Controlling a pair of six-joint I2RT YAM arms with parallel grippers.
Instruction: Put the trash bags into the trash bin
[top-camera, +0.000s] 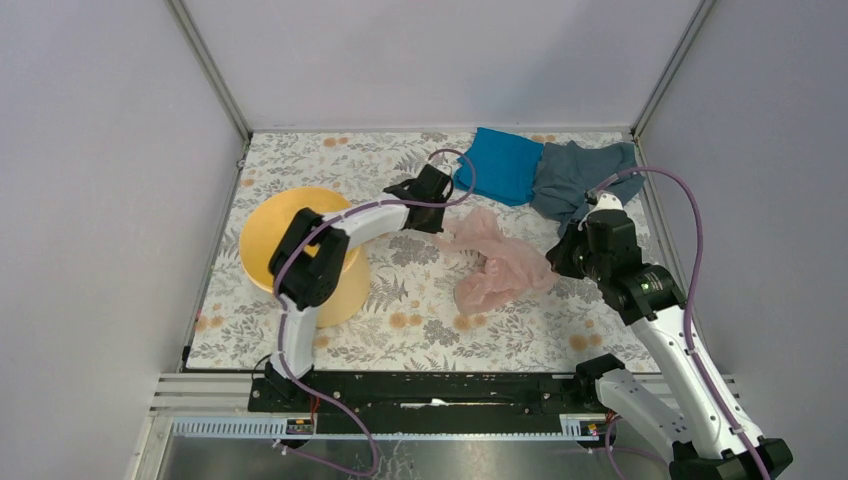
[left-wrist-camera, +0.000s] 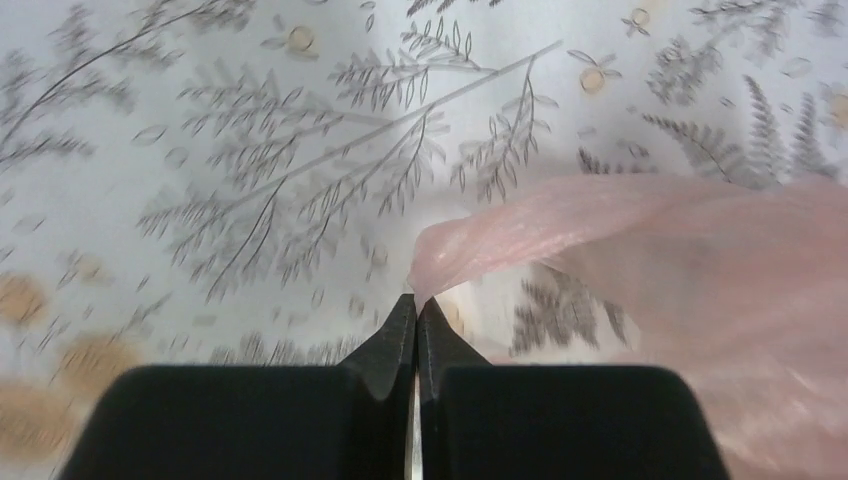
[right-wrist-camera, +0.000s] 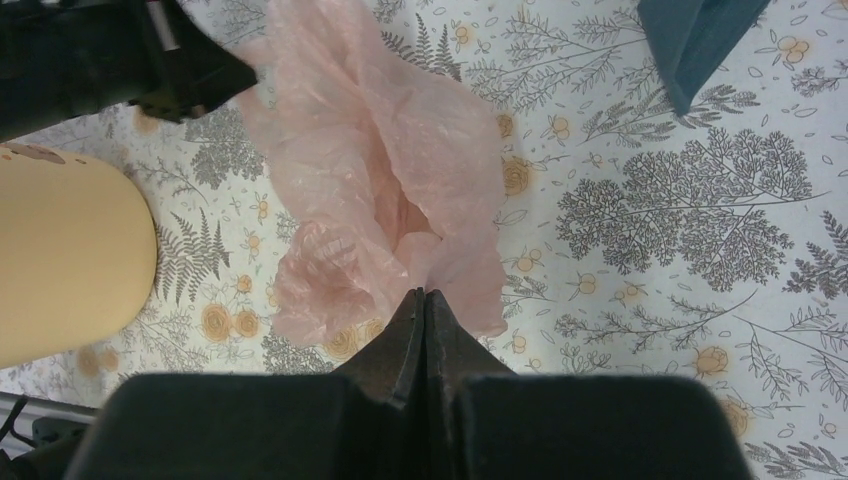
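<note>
The pale-pink translucent trash bag (top-camera: 495, 262) lies loose and crumpled between both grippers over the middle of the floral table. My left gripper (top-camera: 440, 222) is shut on the bag's far-left edge; the film (left-wrist-camera: 640, 260) runs from its tips (left-wrist-camera: 417, 300) to the right. My right gripper (top-camera: 556, 262) is shut on the bag's right edge; the bag (right-wrist-camera: 370, 170) spreads out from its tips (right-wrist-camera: 422, 293). The round yellow-orange trash bin (top-camera: 300, 255) stands at the left, partly behind my left arm, and shows in the right wrist view (right-wrist-camera: 65, 260).
A blue cloth (top-camera: 500, 163) and a grey-blue cloth (top-camera: 580, 175) lie at the back right; the grey-blue one's corner shows in the right wrist view (right-wrist-camera: 690, 35). Grey walls close the table on the left, back and right.
</note>
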